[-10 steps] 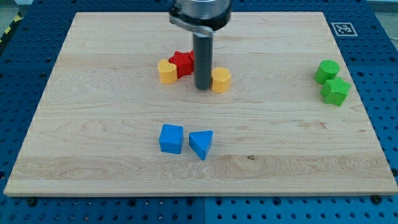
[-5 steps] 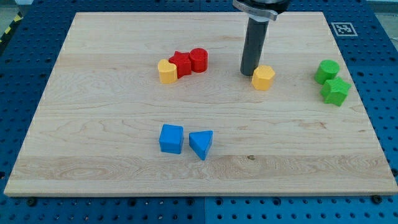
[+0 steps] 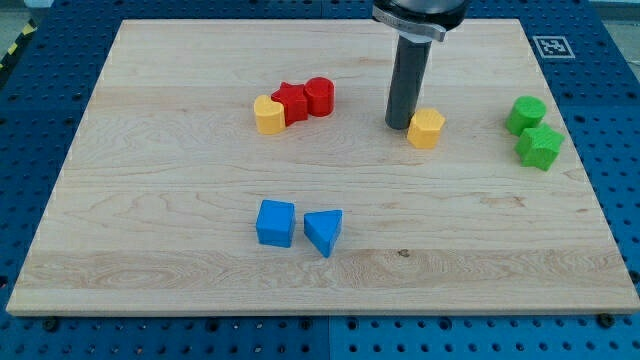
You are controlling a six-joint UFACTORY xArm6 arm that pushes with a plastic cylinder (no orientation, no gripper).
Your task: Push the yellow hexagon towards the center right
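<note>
My tip (image 3: 401,125) touches the upright yellow hexagon's (image 3: 426,129) left; no hand shows.

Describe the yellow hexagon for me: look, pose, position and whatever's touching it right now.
The yellow hexagon is a small, matte, solid-looking block with faceted sides, sitting flat on the wooden board, right of centre in the view's upper half. My tip stands right at its left edge, apparently touching. No other block touches it; the green blocks lie apart to its right.
</note>
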